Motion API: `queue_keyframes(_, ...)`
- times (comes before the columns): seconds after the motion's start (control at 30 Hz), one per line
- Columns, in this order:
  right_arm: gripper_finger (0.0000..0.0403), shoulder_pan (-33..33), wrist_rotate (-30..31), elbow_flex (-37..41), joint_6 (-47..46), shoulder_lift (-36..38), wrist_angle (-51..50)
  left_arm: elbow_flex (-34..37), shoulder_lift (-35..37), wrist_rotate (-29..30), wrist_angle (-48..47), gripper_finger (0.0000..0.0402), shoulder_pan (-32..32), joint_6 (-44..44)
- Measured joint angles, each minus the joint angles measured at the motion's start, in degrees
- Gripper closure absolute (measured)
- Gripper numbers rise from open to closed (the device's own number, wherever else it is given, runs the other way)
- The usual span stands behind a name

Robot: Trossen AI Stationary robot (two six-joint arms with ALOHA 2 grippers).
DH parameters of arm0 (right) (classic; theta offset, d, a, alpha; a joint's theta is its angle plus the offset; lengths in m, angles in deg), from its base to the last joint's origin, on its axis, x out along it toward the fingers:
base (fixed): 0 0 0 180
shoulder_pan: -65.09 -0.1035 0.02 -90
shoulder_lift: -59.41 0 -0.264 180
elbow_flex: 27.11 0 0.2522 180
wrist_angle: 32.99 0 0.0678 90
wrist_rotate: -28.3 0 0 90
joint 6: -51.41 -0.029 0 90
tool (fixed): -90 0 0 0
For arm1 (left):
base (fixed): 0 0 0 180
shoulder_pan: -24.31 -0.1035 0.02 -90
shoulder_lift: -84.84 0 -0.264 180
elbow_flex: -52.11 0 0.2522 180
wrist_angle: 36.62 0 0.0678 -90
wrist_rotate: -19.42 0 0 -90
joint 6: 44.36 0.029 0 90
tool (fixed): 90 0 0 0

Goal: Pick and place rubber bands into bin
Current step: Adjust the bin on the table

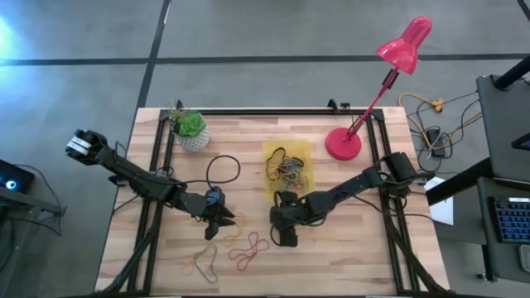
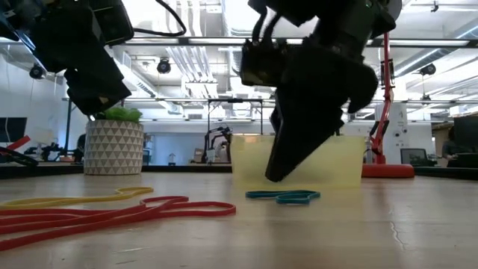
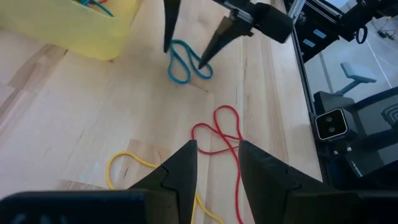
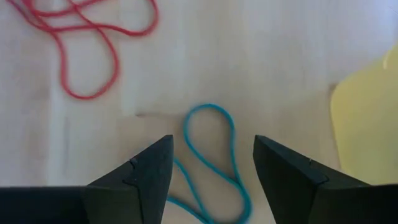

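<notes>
even, bright overhead light falls on the table [image 1: 348, 248], with only faint soft shadows. in the low view, glaring ceiling lamps [image 2: 175, 63] turn both arms into dark silhouettes. the nearest red rubber bands [image 2: 97, 217] look blurred.

A small white pot [image 1: 195, 138] with a green plant [image 1: 190, 123] stands at the far left corner of the pale wooden table [image 1: 348, 248], well beyond the tools. A pink desk lamp [image 1: 403, 45] leans from its round base [image 1: 343, 144] at the far right.
</notes>
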Motion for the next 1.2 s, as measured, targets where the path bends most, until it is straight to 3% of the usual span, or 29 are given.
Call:
queue_keyframes(0.5,0.0195,8.2,1.3,5.7,3.9,5.9,-1.5,0.0,0.0,1.6,0.0,0.03,0.0,0.4)
queue_keyframes(0.67,0.0195,10.0,-3.5,5.3,5.4,6.0,-0.7,0.0,0.0,2.4,0.0,0.03,0.0,0.1)
queue_keyframes(0.87,0.0195,7.6,-7.7,5.3,5.6,6.2,0.8,0.0,0.0,2.4,0.0,0.03,0.0,0.0)
queue_keyframes(1.2,0.0195,4.1,-5.1,5.3,2.8,6.7,1.8,0.0,0.0,3.0,0.0,0.03,0.0,0.3)
